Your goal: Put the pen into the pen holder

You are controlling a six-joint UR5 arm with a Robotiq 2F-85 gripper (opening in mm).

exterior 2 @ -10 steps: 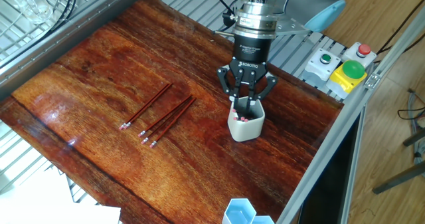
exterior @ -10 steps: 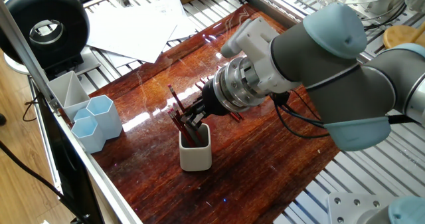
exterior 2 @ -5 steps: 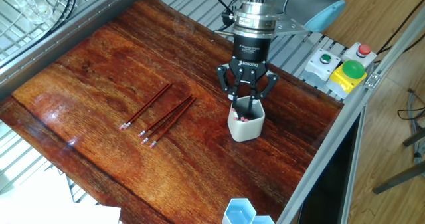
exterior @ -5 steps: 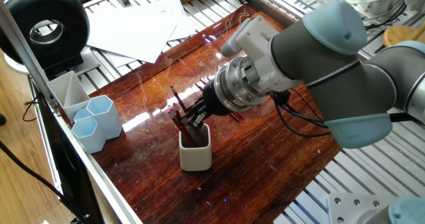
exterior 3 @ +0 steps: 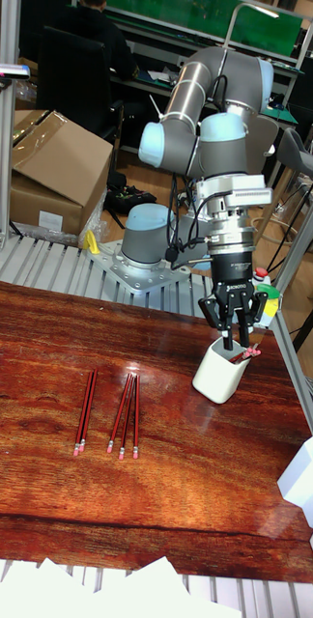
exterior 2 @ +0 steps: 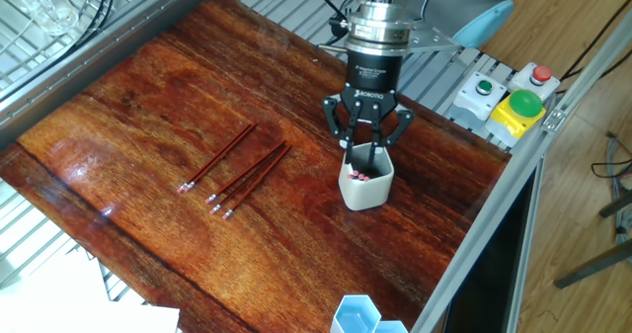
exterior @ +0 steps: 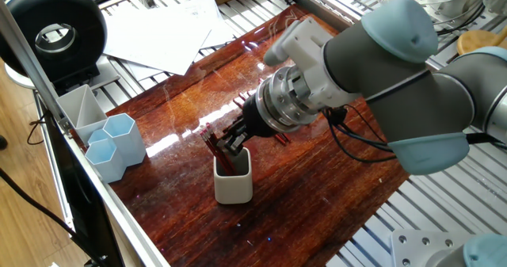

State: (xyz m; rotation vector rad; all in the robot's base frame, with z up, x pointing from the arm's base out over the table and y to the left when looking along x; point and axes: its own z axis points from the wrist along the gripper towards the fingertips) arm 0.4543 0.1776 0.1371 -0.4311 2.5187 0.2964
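Observation:
The off-white pen holder (exterior: 234, 183) (exterior 2: 366, 187) (exterior 3: 219, 375) stands on the dark wooden table (exterior 2: 148, 106). Red pens (exterior: 214, 146) (exterior 2: 359, 175) (exterior 3: 244, 354) lean inside it, their pink ends just above the rim. My gripper (exterior: 234, 141) (exterior 2: 367, 153) (exterior 3: 234, 328) hangs straight over the holder's mouth, open, its fingertips at rim height with nothing clamped between them. Five more red pens lie flat on the table to the side: a close pair and a group of three.
Pale blue hexagonal cups (exterior: 117, 143) (exterior 3: 309, 483) and a grey compartment tray (exterior: 78, 105) sit at one table edge. Loose white paper (exterior: 166, 31) lies at another. A button box (exterior 2: 509, 101) is mounted on the frame near the holder.
The pen that stuck up high between the fingers has dropped lower into the holder. The gripper has stayed over the holder.

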